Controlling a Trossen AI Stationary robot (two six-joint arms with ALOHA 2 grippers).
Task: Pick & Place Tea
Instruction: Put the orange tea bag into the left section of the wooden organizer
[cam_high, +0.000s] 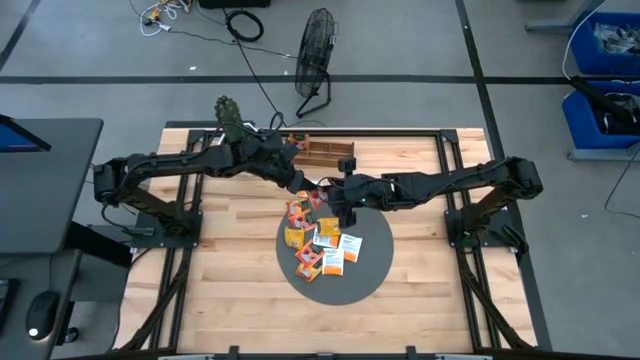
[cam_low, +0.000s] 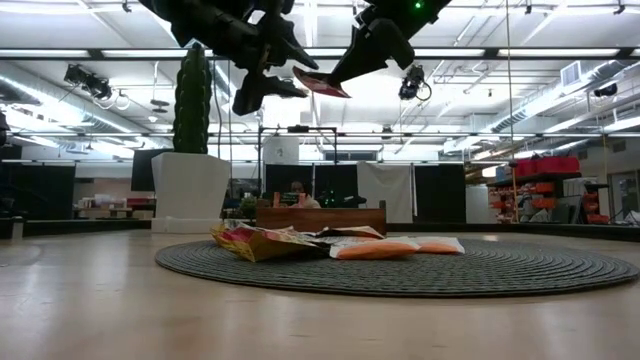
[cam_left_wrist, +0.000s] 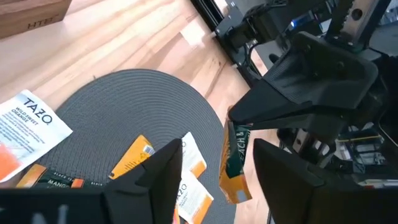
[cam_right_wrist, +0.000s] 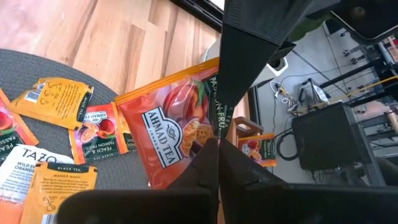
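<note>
The tea sachets (cam_high: 320, 245), orange, white and red, lie in a loose heap on the round grey disc (cam_high: 372, 272); they also show in the low view (cam_low: 330, 243). One red sachet (cam_right_wrist: 171, 134) is up in the air, high above the disc (cam_low: 320, 83). My right gripper (cam_right_wrist: 219, 163) is shut on it. My left gripper (cam_left_wrist: 217, 171) is open. Its fingers stand on either side of the sachet's free end (cam_left_wrist: 235, 163); I cannot tell whether they touch it. Both grippers meet above the disc's far rim (cam_high: 318, 192). My right gripper pinches the red sachet between its two fingers at one edge (cam_right_wrist: 208, 140). The sachet is lifted clear and sticks out from the fingers toward my left gripper, slightly tilted in the low view (cam_low: 322, 84).
A brown wooden tray (cam_high: 322, 152) stands on the table's far side, just beyond the disc (cam_low: 320, 217). A green cactus figure (cam_high: 230, 112) on a white block (cam_low: 190, 190) sits at the far left corner. The bare wood near the table's near edge (cam_high: 230, 300) is free.
</note>
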